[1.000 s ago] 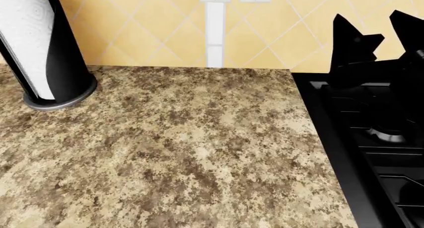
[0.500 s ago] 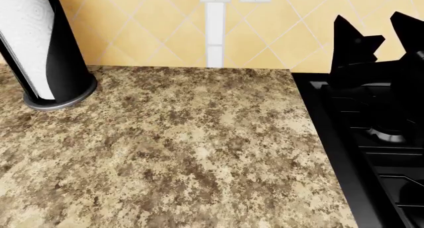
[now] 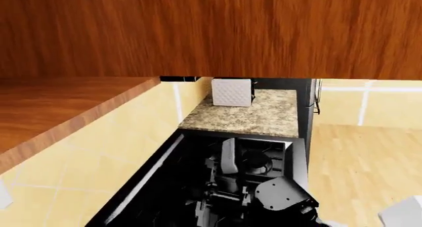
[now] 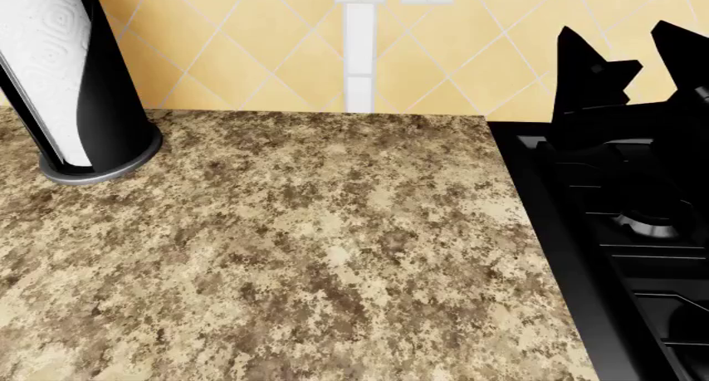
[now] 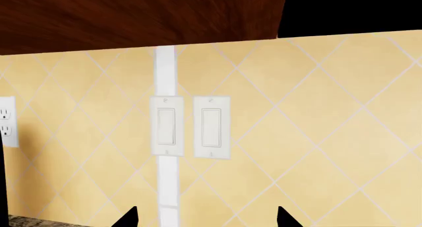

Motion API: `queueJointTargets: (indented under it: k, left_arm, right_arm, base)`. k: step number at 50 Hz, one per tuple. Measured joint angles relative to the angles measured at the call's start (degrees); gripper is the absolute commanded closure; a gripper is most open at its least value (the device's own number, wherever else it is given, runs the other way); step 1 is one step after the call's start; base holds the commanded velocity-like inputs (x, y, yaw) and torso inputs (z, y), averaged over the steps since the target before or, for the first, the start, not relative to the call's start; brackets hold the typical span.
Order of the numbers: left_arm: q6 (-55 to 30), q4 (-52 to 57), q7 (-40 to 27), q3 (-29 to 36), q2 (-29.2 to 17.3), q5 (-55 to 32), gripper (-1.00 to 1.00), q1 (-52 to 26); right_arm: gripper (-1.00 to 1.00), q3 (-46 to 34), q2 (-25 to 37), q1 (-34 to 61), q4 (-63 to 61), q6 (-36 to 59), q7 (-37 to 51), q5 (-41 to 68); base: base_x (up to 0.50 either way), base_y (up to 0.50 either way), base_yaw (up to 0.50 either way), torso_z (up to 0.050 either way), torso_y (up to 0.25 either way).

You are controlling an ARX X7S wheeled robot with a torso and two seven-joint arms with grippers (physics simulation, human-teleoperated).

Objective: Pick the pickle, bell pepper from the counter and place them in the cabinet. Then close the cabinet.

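Pickle and bell pepper are both out of sight in every view, so their look (colour, shape, which way they lie) cannot be told, nor where they are. The speckled beige-and-brown granite counter (image 4: 310, 248) fills the head view with neither on it. It carries only a white paper-towel roll in a black upright holder (image 4: 50, 74) at ten o'clock, with the black gas stove (image 4: 632, 232) along its edge at three o'clock. Going by what such things usually are, the pickle is likely slim, firm and slick. It would best be pinched across its middle with the fingers square to its length so it cannot squirt out. The pepper is likely light, hollow and waxy-skinned, safer taken across its widest lobes than by the stem, and with only modest squeeze. The right gripper (image 4: 620, 41) is raised at two o'clock over the stove, facing the yellow diamond-tiled wall (image 4: 244, 49). In its wrist view the two dark fingertips (image 5: 128, 218) stand well apart with nothing between them, and the pair of white wall switches (image 5: 191, 125) is straight ahead. The left gripper's fingers do not show in any view. Its wrist camera takes in a reddish-brown wooden cabinet face (image 3: 211, 29) close by, with stove and floor beyond. Whether that cabinet is open cannot be told.
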Motion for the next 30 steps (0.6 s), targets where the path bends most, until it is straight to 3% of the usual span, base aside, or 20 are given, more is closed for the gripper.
queueJointTargets:
  k: [13, 30]
  left_arm:
    - [7.68, 9.61, -12.65, 6.92, -6.19, -8.64, -1.00, 11.52]
    - [14.39, 26.54, -18.38, 5.33, -15.83, -3.42, -1.00, 25.81]
  right_arm:
    - [-1.00, 4.12, 0.65, -4.03, -1.32, -2.11, -0.22, 0.21]
    - [-1.00, 16.51, 0.53, -11.94, -4.28, -7.45, 2.20, -0.51]
  base:
    - [0.00, 0.00, 0.00, 0.000, 0.000]
    - [0.00, 0.00, 0.00, 0.000, 0.000]
